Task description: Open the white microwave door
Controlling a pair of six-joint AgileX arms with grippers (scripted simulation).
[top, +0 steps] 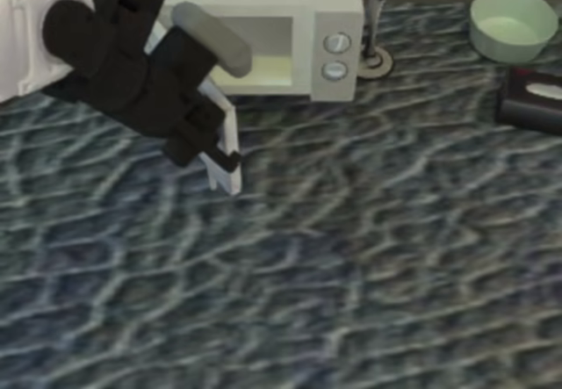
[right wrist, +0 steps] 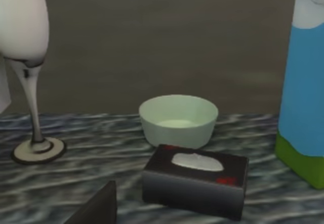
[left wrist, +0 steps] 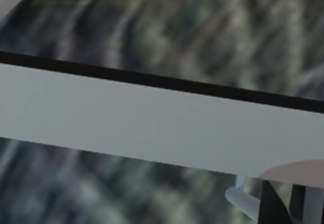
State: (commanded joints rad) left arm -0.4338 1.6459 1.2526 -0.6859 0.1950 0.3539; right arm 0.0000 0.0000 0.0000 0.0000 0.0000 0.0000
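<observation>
The white microwave [top: 338, 7] stands at the back of the table, left of centre, with two round silver knobs [top: 336, 44] on its panel. The microwave door [top: 230, 139] is swung out toward the table's front, and the pale inner cavity [top: 259, 51] is bare to view. My left gripper [top: 211, 154] is at the door's free edge, shut on it. In the left wrist view the door [left wrist: 152, 123] crosses as a white band, with its grey handle rod [left wrist: 243, 201] beside a black finger [left wrist: 272, 209]. Only a dark piece of my right gripper [right wrist: 101, 209] shows, parked at the right.
A wine glass [top: 376, 20] stands just right of the microwave. A pale green bowl [top: 514, 25] and a black tissue box [top: 531, 99] sit at the back right. A blue and green carton [right wrist: 304, 92] stands near the tissue box [right wrist: 195, 181].
</observation>
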